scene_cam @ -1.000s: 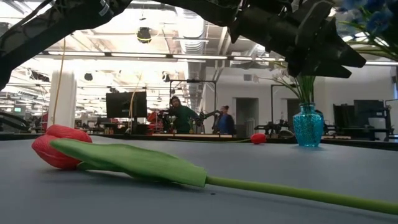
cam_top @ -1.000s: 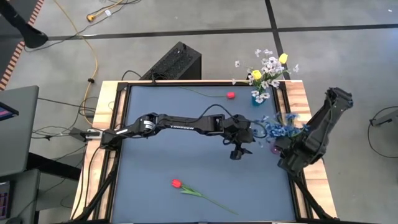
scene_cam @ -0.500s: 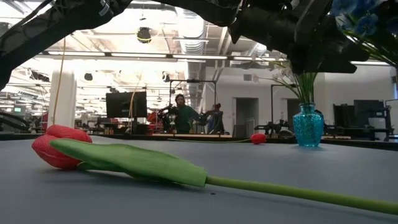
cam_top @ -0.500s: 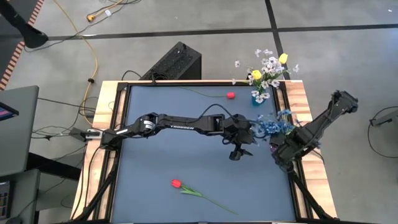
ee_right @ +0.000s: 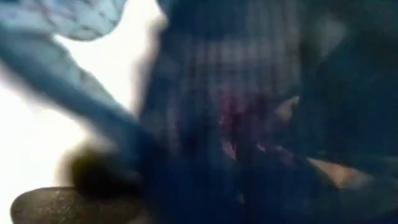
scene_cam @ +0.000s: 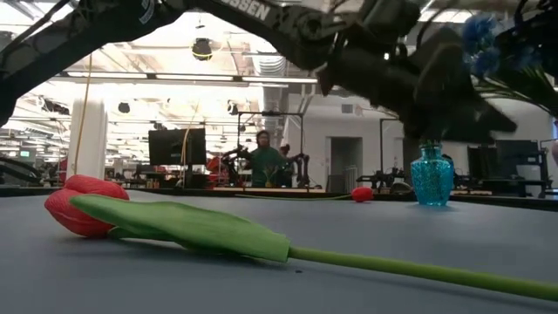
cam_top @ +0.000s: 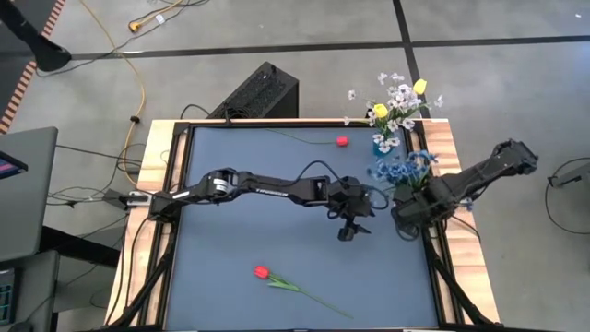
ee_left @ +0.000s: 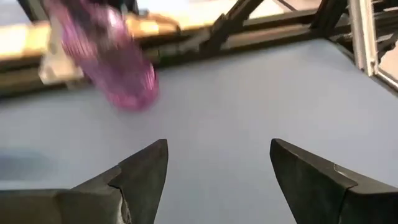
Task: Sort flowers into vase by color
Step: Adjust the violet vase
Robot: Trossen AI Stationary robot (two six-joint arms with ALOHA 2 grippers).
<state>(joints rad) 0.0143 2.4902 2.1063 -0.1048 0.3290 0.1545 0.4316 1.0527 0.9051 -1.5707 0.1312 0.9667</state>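
The right tool [cam_top: 403, 210] grips the purple vase [ee_left: 121, 62] of blue flowers [cam_top: 398, 169] — tilted. The left tool [cam_top: 350, 221] hangs spread and empty just beside it. Red tulips [cam_top: 262, 272] lie nearer the left arm.

Matt blue table top [cam_top: 240, 231] with wooden edges [cam_top: 441, 138]; textured glassy teal vase [scene_cam: 432, 177]; translucent purple vase [ee_left: 121, 62].

You have open mat [cam_top: 240, 235] across the left half and front, broken by the left arm reaching across and the red tulip [cam_top: 293, 285] lying near the front edge, while the right side is crowded by both arms, the blue flowers [cam_top: 398, 169] and the teal vase [cam_top: 384, 144].
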